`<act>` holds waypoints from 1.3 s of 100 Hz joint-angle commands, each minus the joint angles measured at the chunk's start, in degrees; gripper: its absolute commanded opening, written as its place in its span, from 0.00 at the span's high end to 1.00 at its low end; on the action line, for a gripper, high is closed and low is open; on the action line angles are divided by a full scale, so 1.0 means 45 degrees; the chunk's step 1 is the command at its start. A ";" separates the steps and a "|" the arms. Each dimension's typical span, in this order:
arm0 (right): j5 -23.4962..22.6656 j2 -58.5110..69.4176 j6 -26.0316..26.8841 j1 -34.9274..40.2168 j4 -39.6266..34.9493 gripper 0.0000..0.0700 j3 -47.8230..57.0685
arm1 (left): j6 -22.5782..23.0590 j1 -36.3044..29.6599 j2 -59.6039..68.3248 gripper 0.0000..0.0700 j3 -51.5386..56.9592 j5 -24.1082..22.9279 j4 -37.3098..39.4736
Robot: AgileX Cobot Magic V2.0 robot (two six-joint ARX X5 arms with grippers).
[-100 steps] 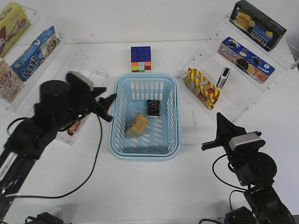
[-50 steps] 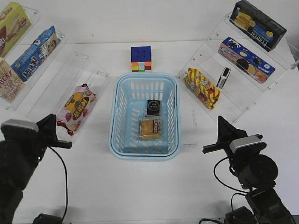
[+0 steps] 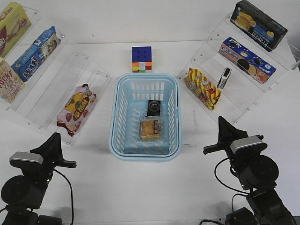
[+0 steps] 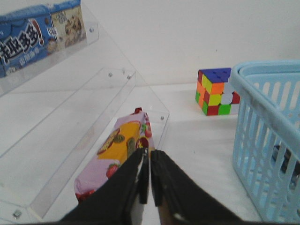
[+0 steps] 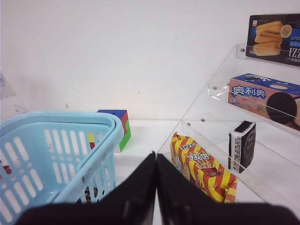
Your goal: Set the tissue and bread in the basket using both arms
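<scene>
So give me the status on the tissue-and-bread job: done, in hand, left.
Done: the tissue and the bread both lie inside the basket, tissue toward the far end, bread nearer the robot. In hand: nothing; the left hand and right hand are shut and empty, pulled back on either side of the basket. Left: nothing that shows; the task looks complete.

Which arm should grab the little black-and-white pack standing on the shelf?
Right, probably. The tissue pack stands on the shelf on the side of the right gripper; the left gripper sits across the basket. Both jaws are shut and would need opening.
</scene>
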 commanded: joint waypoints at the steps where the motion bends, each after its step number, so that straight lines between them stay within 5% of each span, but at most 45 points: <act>1: 0.0000 0.0063 -0.0053 0.0078 0.0160 1.00 0.0092 | -0.0058 -0.0010 0.0053 1.00 0.0199 -0.0034 0.0131; 31: 0.0000 0.0058 -0.0053 0.0078 0.0170 1.00 0.0092 | 0.0087 0.0131 -0.0797 1.00 -0.0039 -0.0175 0.0248; 83: 0.0000 0.0058 -0.0053 0.0078 0.0165 1.00 0.0092 | -0.0306 0.1919 -0.4828 1.00 -0.5683 -0.0248 0.1219; 130: 0.0000 0.0058 -0.0053 0.0078 0.0219 1.00 0.0092 | -0.0301 0.1928 -0.4784 1.00 -0.6659 0.0447 0.1734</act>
